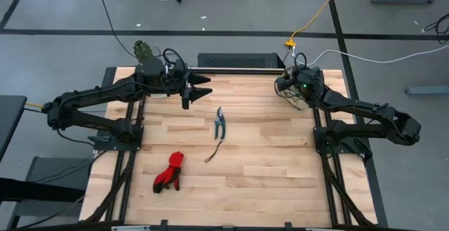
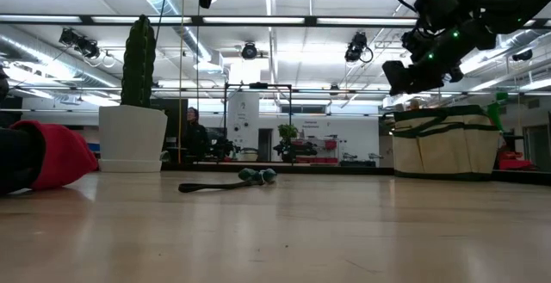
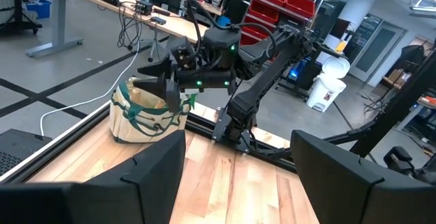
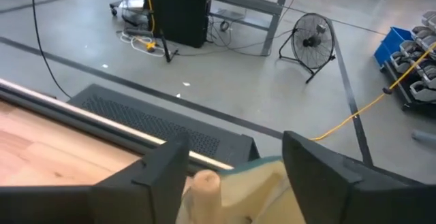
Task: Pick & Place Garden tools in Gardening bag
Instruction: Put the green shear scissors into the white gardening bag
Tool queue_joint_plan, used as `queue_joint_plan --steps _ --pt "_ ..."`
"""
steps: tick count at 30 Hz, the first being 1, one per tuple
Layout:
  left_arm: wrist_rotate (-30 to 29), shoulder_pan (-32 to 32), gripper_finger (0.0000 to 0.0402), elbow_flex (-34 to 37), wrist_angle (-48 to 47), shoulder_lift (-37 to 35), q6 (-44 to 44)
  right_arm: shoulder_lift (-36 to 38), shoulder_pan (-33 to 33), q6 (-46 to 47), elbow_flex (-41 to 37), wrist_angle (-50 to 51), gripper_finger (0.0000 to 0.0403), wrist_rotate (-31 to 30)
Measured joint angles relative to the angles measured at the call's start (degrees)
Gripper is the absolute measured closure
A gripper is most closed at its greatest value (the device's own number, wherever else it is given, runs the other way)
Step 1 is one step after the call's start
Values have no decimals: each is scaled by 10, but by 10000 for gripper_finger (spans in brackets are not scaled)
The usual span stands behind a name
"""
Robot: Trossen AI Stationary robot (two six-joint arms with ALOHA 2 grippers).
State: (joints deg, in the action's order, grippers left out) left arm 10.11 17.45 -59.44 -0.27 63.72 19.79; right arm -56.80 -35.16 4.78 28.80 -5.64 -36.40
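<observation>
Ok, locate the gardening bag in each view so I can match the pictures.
High view: gardening bag at the table's far right corner, mostly hidden under the right gripper.
Low view: bag at right, below that gripper.
Left wrist view: bag at left.
Right wrist view: bottom centre.
Shared landmark: the right gripper above it.

Wooden surface [image 1: 266, 168] seen from above. Left tool [image 1: 201, 90] hovers over the far-left part, fingers spread, near the cactus pot [image 1: 144, 50] at the far-left corner. Right tool [image 1: 287, 86] sits over the bag [image 1: 297, 99] at the far-right corner. Pruning shears [image 1: 219, 123] lie mid-surface, thin dark cord [image 1: 212, 152] just below them. Red gloves [image 1: 170, 172] lie nearer the front left, apart from the shears.
</observation>
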Motion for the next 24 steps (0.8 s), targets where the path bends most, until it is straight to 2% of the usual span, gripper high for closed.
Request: queue_joint_plan --steps 7,21,24 --pt "0 0 131 0 0 0 0 3 0 -28 17 -28 128 50" --pt "0 0 131 0 0 0 1 3 0 -54 85 12 126 61" --pt "0 0 131 0 0 0 2 3 0 -54 89 16 126 82"
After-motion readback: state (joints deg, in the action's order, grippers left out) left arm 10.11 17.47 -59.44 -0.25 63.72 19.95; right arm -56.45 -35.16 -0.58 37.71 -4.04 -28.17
